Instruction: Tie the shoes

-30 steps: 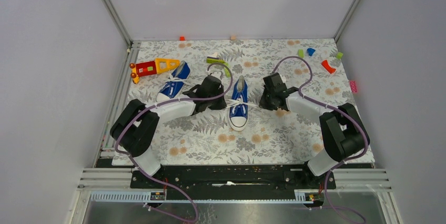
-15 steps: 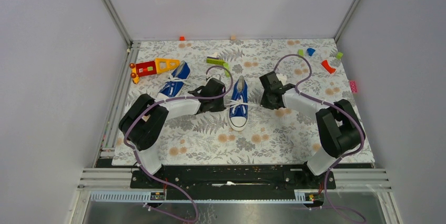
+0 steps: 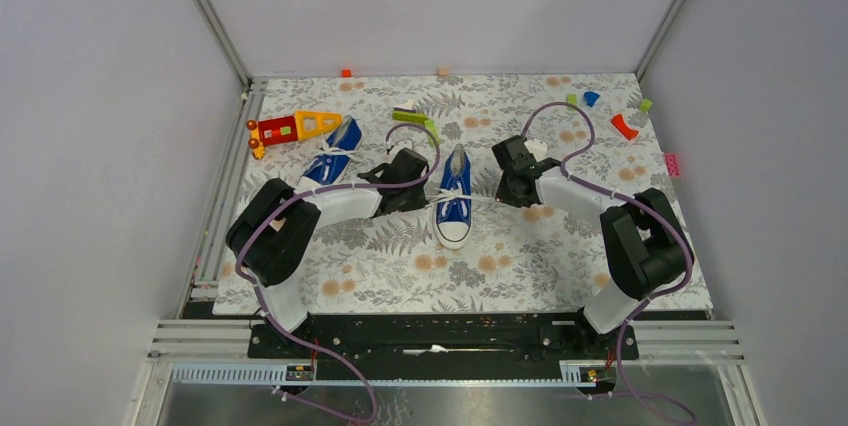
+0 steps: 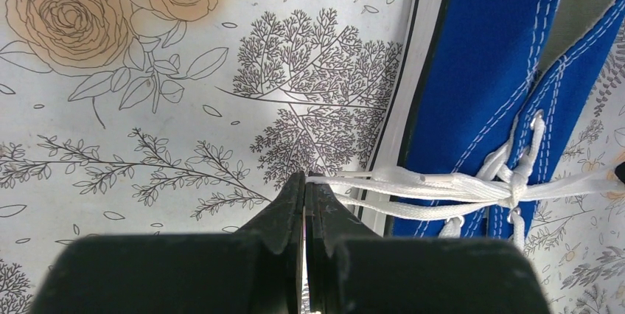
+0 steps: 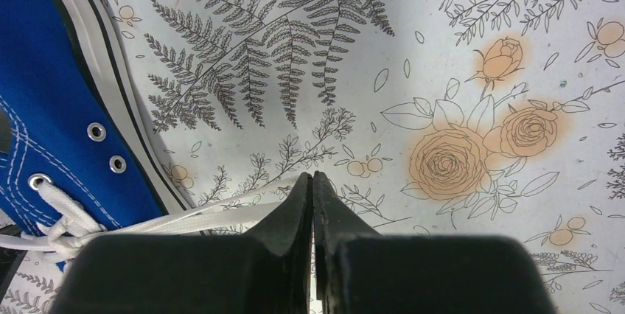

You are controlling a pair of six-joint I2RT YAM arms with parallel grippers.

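A blue sneaker with white toe cap lies mid-table, toe toward me. My left gripper sits at its left side, shut on a white lace loop pulled taut from the knot. My right gripper sits at its right side, shut on the other lace loop. The shoe's side shows in the left wrist view and the right wrist view. The second blue sneaker lies at the back left, behind my left arm.
A red-orange-yellow toy lies at the back left. A green piece lies behind the shoes. Small coloured blocks are scattered at the back right. The floral mat covers the table.
Both grippers have drawn slightly away from the middle shoe, tightening the lace loops; the left arm's elbow swung inward a second ago. Little change in the last half second.
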